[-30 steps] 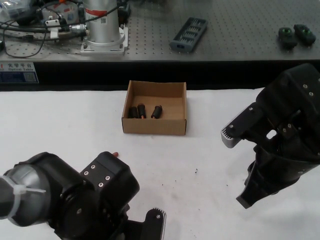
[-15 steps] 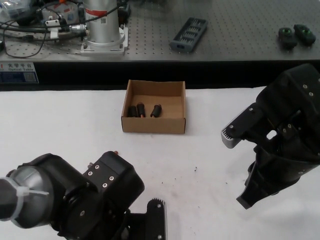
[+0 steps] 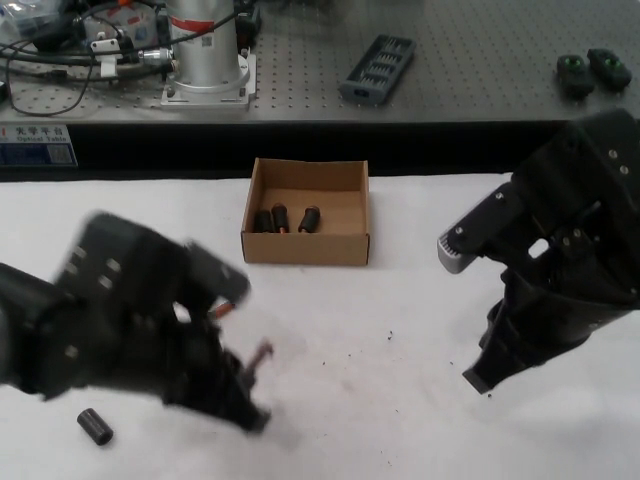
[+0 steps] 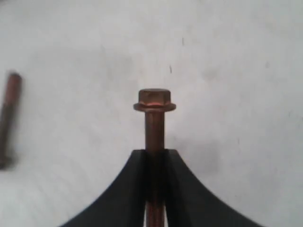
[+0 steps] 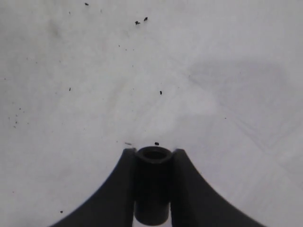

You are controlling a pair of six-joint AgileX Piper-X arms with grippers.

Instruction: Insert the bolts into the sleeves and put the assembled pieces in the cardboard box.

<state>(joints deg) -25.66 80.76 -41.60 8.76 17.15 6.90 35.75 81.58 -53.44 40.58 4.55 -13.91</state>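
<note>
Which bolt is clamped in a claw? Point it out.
The bolt in the left claw, head sticking out; the other bolt lies loose on the bench.

The left arm [image 3: 120, 320] has swung up off the table's front edge. Its end effector [image 4: 155, 152] now points toward the middle, holding a bolt [image 4: 154, 118] head outward. A sleeve [image 3: 95, 426] it hid lies bare near the front-left corner. The right arm [image 3: 560, 260] has edged slightly toward the far edge.
</note>
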